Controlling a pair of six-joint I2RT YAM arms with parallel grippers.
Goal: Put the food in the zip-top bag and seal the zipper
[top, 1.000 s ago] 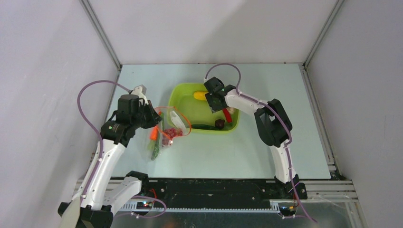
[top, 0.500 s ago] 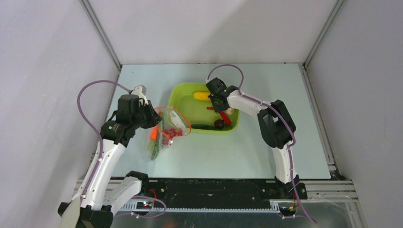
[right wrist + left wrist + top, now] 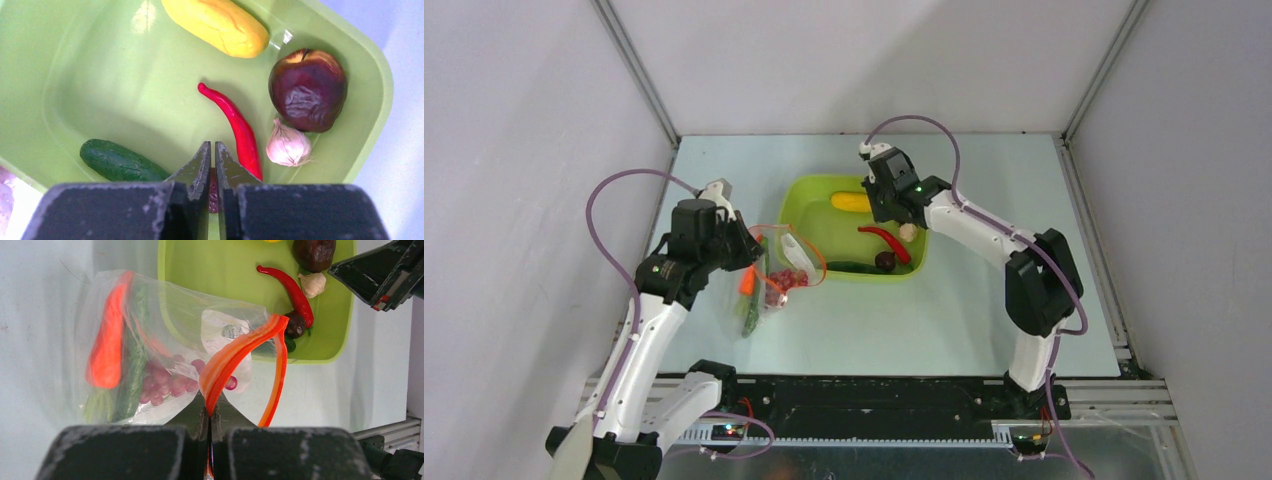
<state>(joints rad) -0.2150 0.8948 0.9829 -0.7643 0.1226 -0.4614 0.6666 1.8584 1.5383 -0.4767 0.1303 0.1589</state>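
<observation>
Left tool (image 3: pixel 210 415): clenched on the zipper (image 3: pixel 235 355), pinching the orange-red strip where it folds. From there the strip runs out in an open loop, so the mouth gapes toward the tray (image 3: pixel 809 190). The zip-top bag (image 3: pixel 170 310) sags away from the pinch onto the bench (image 3: pixel 964 310), with one corner overlapping the tray's rim. The white label (image 3: pixel 222 332) sits just behind the strip. Inside you've got the carrot (image 3: pixel 106 350), the bagged cucumber (image 3: pixel 132 375) right beside it, and the grapes (image 3: pixel 165 382) bunched near the mouth.

Right tool (image 3: pixel 210 150): tips pressed together with nothing gripped, hovering over the lime-green tray. The chili (image 3: pixel 235 125) lies just beside the tips. The garlic (image 3: pixel 287 145) is next to the chili, against the wrinkled maroon fruit (image 3: pixel 307 90). The tray cucumber (image 3: pixel 120 162) lies on the tips' other side, and the long yellow item (image 3: pixel 220 25) is at the far end. A small dark ball (image 3: pixel 886 260) sits at the chili's near tip.
</observation>
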